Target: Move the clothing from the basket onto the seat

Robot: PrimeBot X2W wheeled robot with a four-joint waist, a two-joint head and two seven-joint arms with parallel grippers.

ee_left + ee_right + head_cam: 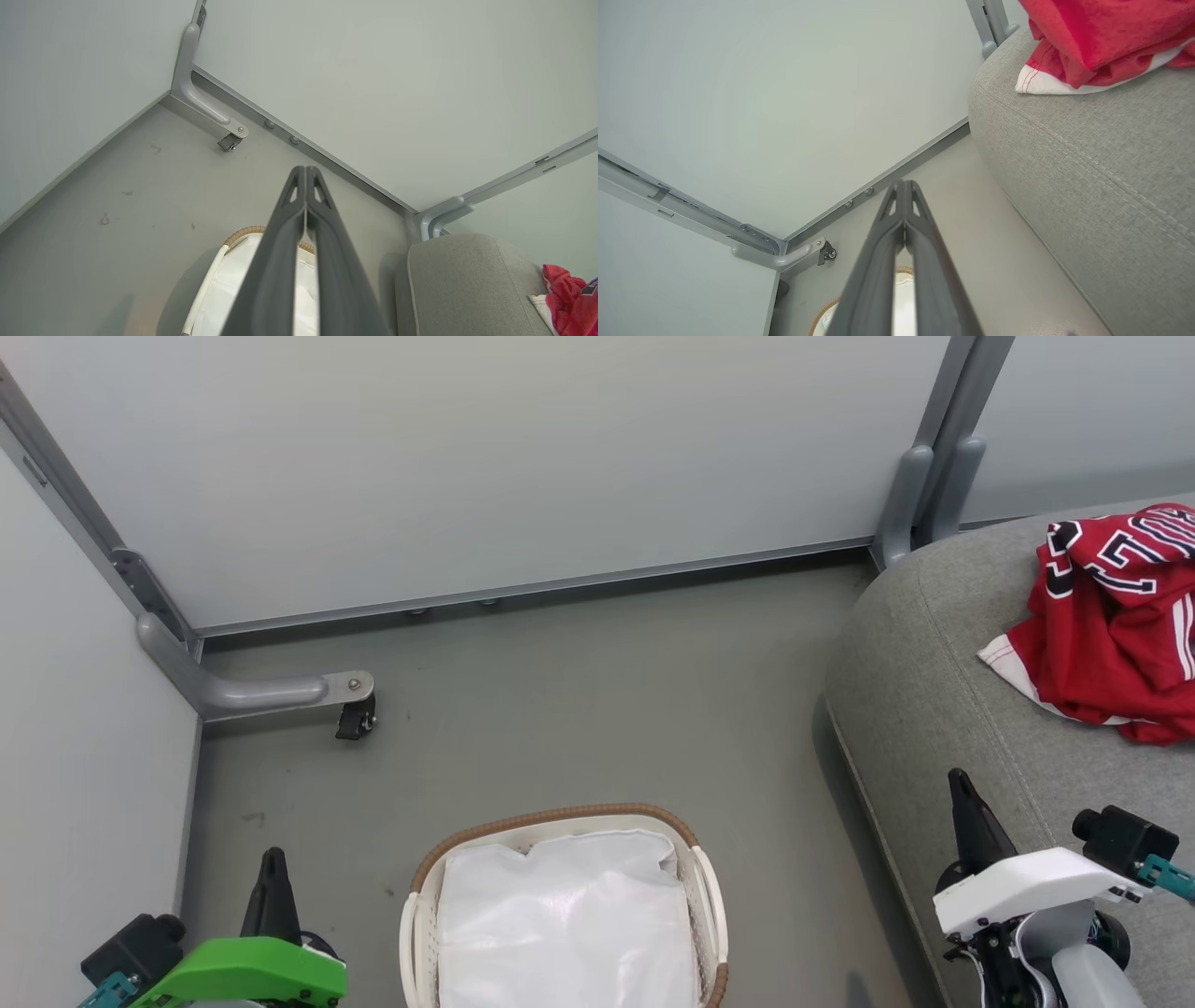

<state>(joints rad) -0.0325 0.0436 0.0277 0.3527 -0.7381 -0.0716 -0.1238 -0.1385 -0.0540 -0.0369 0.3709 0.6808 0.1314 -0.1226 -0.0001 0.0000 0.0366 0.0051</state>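
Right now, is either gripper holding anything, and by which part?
Nothing is held. The left gripper and right gripper are both shut on nothing; the clothing lies on the seat.

Textures around the white perforated plastic basket [408,933]
Its brown woven rim [560,816] is looking rough, its white fabric liner [569,924] gleaming faintly; right of it, the grey coarse-weave seat [934,709] is bearing matt red clothing [1111,644].
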